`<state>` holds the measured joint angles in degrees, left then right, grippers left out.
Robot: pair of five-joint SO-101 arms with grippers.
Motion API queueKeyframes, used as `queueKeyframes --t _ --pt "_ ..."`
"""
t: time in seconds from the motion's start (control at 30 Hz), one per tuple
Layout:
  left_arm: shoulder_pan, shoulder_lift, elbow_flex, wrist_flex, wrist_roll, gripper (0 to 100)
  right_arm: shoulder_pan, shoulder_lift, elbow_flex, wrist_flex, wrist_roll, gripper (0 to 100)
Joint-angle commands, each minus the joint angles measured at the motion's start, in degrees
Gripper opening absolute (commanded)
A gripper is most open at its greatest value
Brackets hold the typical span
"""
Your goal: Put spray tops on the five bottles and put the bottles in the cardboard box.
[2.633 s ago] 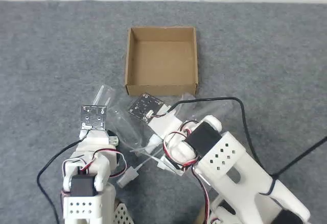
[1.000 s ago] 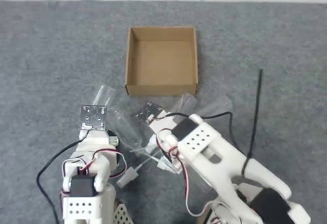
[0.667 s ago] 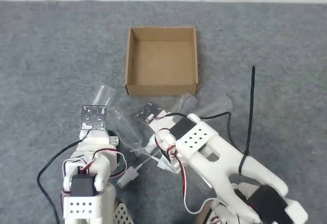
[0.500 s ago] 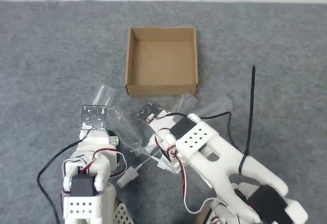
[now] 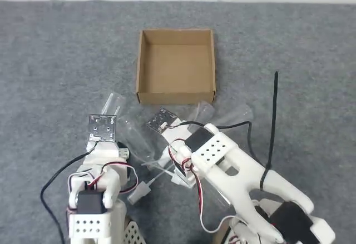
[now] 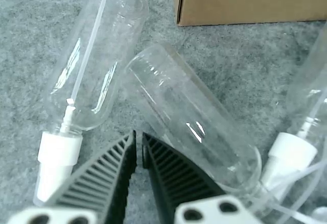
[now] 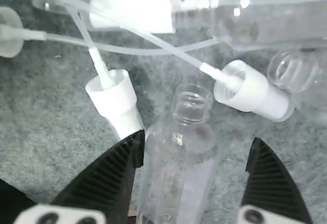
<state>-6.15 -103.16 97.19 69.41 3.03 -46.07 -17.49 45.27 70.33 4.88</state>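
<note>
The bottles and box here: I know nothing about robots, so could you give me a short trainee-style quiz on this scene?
1. True or false: the cardboard box already holds a bottle.
2. Pick one. The right gripper is: A) shut on a spray top; B) open on either side of an uncapped bottle; C) open over the box.
3. Fill in: the left gripper is ___ (open or shut).
Key: 1 false; 2 B; 3 shut.

Strewn on the table (image 5: pixel 55 60) just before the cardboard box (image 5: pixel 176 96): bottles (image 6: pixel 189 127) side by side, loose spray tops (image 7: pixel 116 104) among them.
</note>
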Motion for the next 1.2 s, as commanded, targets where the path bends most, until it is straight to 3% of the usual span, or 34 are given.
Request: queueKeyframes --t 0.0,0.3,0.67,0.9,1.17 --pt "0.09 -1.41 -0.66 0.26 -0.44 1 0.84 0.22 -2.37 -0.75 -0.53 27.8" --pt "-0.09 -1.32 -0.66 0.26 -0.44 1 0.84 0.48 -2.37 -0.57 -0.44 27.7" --pt "-0.09 -1.32 -0.66 0.26 -0.44 1 0.84 12.09 -9.76 3.56 -2.02 24.2" --pt "-0.09 -1.32 -0.66 0.26 -0.44 1 1.45 10.15 -9.58 3.65 -2.02 18.1" --pt "0.18 -1.32 -0.66 0.26 -0.44 1 3.3 7.34 -9.58 4.44 -1.93 18.1"
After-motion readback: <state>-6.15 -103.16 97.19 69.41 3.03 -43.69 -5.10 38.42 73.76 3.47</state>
